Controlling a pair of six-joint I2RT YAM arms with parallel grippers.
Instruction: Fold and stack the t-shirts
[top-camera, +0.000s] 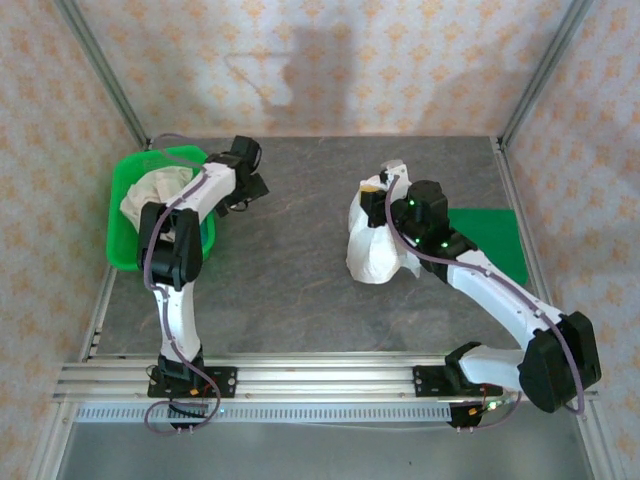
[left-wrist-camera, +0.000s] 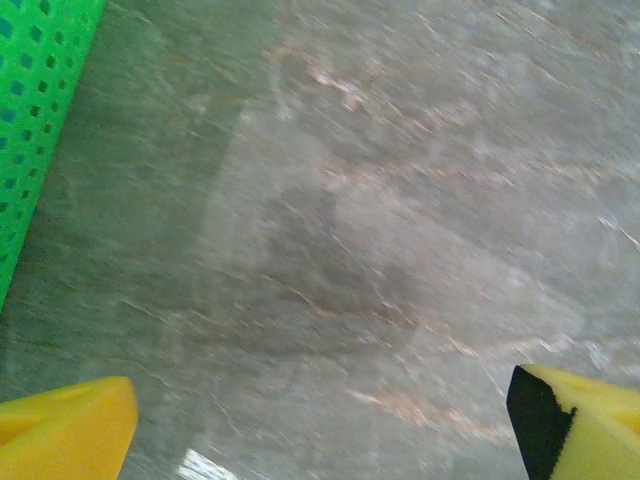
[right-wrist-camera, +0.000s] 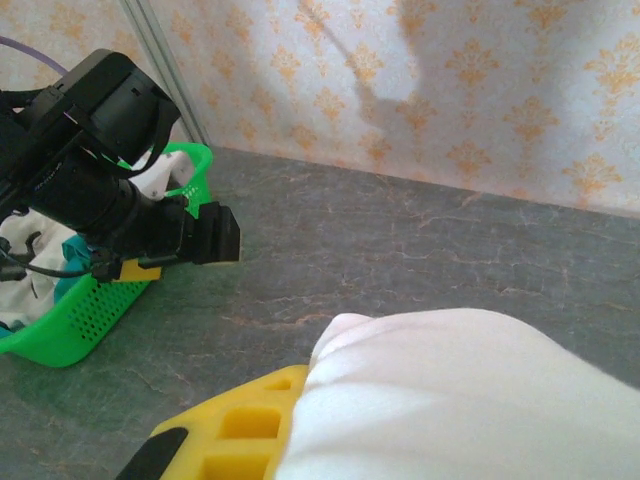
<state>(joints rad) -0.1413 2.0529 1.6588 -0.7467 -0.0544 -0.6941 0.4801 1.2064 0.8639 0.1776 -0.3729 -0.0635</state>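
Spreading flat came first, I judged: my right tool (top-camera: 372, 203) was clamped on the bunched cream t-shirt (top-camera: 375, 252), left tool (left-wrist-camera: 320, 428) gaped empty.

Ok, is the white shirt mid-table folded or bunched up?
Bunched up: the white t-shirt hangs crumpled from the right gripper, its jaws shut on the cloth near the top. No flat folds show.

The top camera sits high behind both arm bases (top-camera: 185, 380), looking down over the whole grey surface (top-camera: 300, 270) to the papered wall (top-camera: 330, 60); the left wrist camera points almost straight down, close to that surface, the green basket (left-wrist-camera: 30, 120) at its left edge; the right wrist camera looks low across the surface at the same basket, the left arm (right-wrist-camera: 90, 170) and that wall.
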